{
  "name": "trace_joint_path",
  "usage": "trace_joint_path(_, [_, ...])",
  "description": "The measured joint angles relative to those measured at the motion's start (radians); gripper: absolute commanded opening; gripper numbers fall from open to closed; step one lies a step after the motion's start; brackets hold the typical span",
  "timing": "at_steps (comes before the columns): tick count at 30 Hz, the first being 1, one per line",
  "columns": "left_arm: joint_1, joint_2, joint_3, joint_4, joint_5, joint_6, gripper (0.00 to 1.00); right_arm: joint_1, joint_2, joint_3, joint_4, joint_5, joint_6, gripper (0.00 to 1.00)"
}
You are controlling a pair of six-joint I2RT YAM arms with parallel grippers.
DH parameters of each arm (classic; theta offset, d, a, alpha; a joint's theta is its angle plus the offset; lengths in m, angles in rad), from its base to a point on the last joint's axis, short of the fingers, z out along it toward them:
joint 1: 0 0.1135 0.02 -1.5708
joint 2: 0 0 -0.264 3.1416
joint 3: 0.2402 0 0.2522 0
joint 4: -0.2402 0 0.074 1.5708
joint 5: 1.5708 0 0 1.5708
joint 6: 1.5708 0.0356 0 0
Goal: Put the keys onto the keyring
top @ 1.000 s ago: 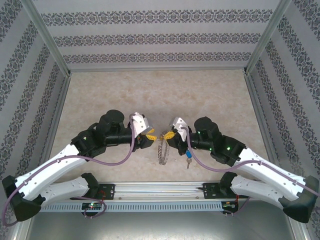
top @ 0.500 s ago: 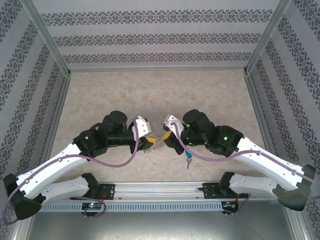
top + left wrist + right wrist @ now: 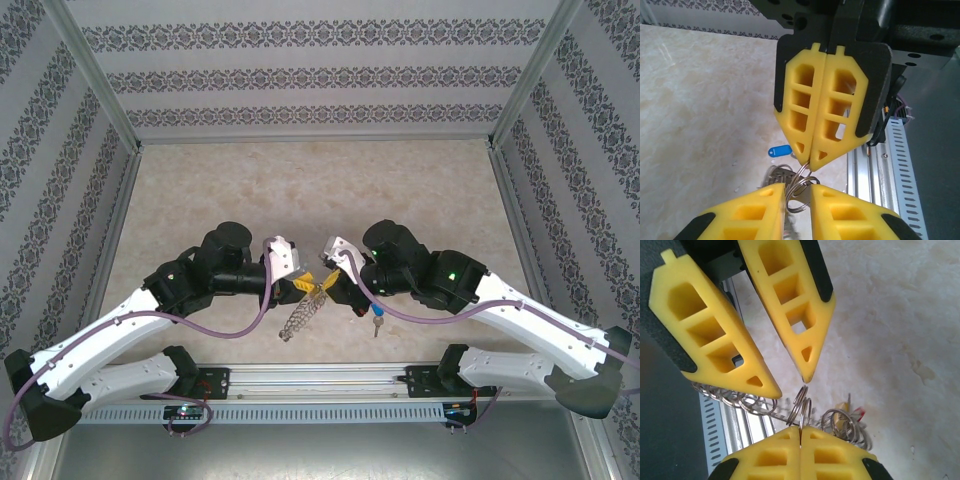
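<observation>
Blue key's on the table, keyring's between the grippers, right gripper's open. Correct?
No. The right gripper is shut, pinching a wire loop of the keyring, as the right wrist view shows. The rest is right: the blue key lies on the table.

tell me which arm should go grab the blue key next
Left, probably: the left gripper is open, while the right gripper is shut on a loop of the keyring; the blue key lies nearby.

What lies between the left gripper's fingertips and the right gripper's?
One wire loop of the keyring: the shut right gripper pinches it, and it reaches into the open left gripper's gap. Right wrist view.
</observation>
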Motion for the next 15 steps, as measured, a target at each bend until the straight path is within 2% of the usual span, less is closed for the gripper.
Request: trace_joint_path(15, [-0.008,0.039,0.028,0.003,0.023,-0.002,0.14,0.0,-0.006,-0.01,0.004,-0.027,-0.024,0.0])
